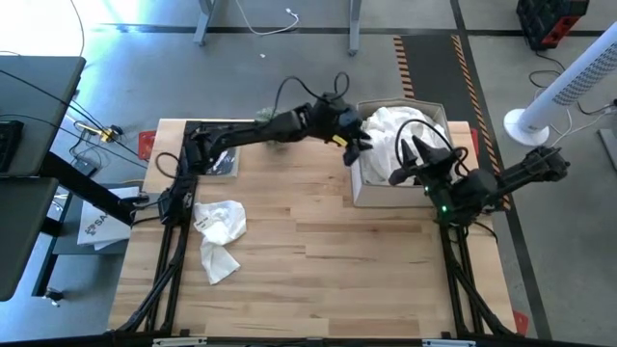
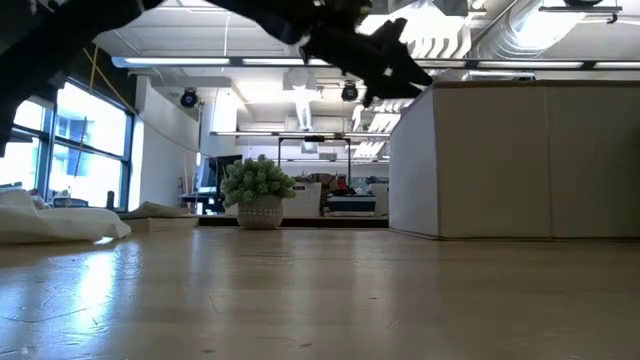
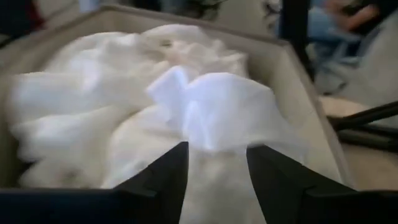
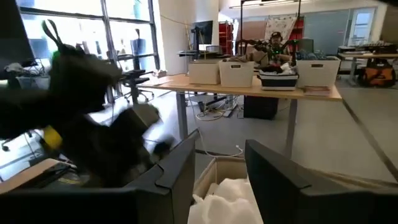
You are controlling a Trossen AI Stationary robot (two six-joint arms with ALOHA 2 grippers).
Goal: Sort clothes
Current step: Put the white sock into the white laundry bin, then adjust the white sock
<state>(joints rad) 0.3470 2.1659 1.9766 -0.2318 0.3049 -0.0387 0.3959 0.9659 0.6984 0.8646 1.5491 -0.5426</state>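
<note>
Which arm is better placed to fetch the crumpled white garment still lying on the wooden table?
Left, probably: the crumpled white garment lies on the table's left side, by that arm's base.

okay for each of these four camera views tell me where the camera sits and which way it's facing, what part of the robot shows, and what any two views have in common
High view: overhead, facing straight down; both arms, left tool and right tool at the white box.
Low view: table height, facing the room; left arm overhead beside the box.
Left wrist view: on the left arm, facing into the box at white clothes; both fingers open.
Right wrist view: on the right arm, above the box, facing the room; open fingers.
Shared: both wrist views show the white clothes.
</note>
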